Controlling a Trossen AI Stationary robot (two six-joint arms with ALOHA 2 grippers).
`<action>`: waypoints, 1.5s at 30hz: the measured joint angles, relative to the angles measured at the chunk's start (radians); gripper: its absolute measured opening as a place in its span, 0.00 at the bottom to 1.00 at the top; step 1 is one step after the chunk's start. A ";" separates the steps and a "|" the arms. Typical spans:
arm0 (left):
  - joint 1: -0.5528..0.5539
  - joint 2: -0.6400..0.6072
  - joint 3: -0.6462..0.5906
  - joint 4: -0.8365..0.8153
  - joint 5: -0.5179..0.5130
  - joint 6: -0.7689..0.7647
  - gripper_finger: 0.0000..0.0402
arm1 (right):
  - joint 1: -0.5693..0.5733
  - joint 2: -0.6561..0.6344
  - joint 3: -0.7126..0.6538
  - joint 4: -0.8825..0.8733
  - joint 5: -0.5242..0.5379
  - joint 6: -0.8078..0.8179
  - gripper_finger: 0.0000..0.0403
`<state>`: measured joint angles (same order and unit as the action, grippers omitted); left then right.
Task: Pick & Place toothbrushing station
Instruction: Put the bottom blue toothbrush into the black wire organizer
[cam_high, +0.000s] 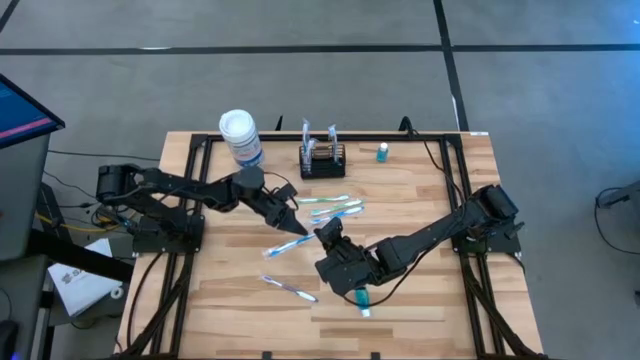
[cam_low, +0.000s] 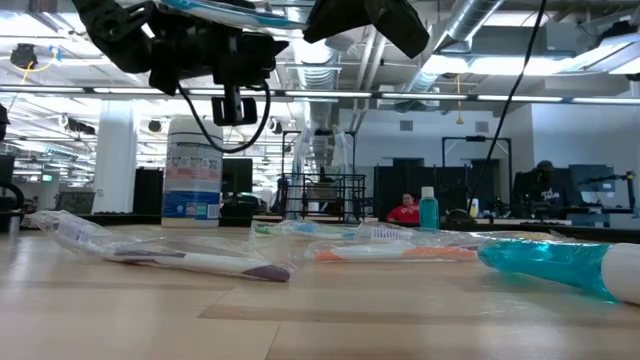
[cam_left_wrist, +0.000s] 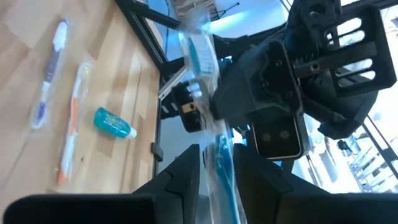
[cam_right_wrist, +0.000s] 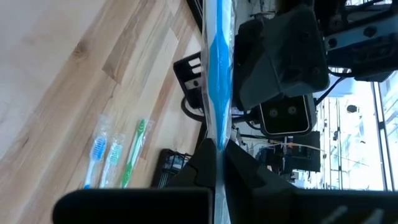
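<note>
A blue toothbrush (cam_right_wrist: 217, 56) in a clear wrapper hangs in the air over the middle of the table, between my two grippers. My left gripper (cam_high: 298, 228) reaches in from the left and my right gripper (cam_high: 322, 238) from the right; only the right is shut on it. The toothbrushing station (cam_high: 322, 160), a small black wire basket, stands on its base at the far middle of the table, with wrapped items sticking up out of it. In the low view it (cam_low: 322, 195) shows far behind, and the grippers hang at the top. My left gripper has the blue toothbrush's handle (cam_left_wrist: 222, 163) between its two part-open fingers, wrapper and all. The brush runs on away from the fingers, head end (cam_left_wrist: 199, 50) far out, lifted clear of the table. My right gripper pinches the wrapped brush (cam_right_wrist: 217, 140) between its shut fingers. The brush runs straight out along the fingers toward the left gripper, clear of the table.
A white-lidded canister (cam_high: 240, 135) stands at the far left, a small teal bottle (cam_high: 381, 152) right of the basket. Several wrapped toothbrushes (cam_high: 330, 208) lie mid-table, a purple one (cam_high: 290, 288) nearer. A teal tube (cam_high: 361, 298) lies under the right arm.
</note>
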<state>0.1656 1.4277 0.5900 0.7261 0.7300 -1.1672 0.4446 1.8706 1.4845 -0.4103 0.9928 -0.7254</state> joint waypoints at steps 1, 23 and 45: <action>-0.004 0.000 0.000 0.001 0.000 -0.008 0.23 | 0.000 0.000 0.000 0.000 0.000 0.000 0.00; -0.026 0.000 0.000 0.001 -0.013 -0.024 0.23 | -0.001 0.000 0.000 0.001 -0.024 0.000 0.00; -0.058 0.000 -0.001 -0.013 -0.016 -0.019 0.09 | -0.008 -0.001 0.000 0.008 -0.026 -0.008 0.03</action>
<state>0.1076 1.4277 0.5892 0.7131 0.7139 -1.1866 0.4362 1.8699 1.4845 -0.4025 0.9668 -0.7338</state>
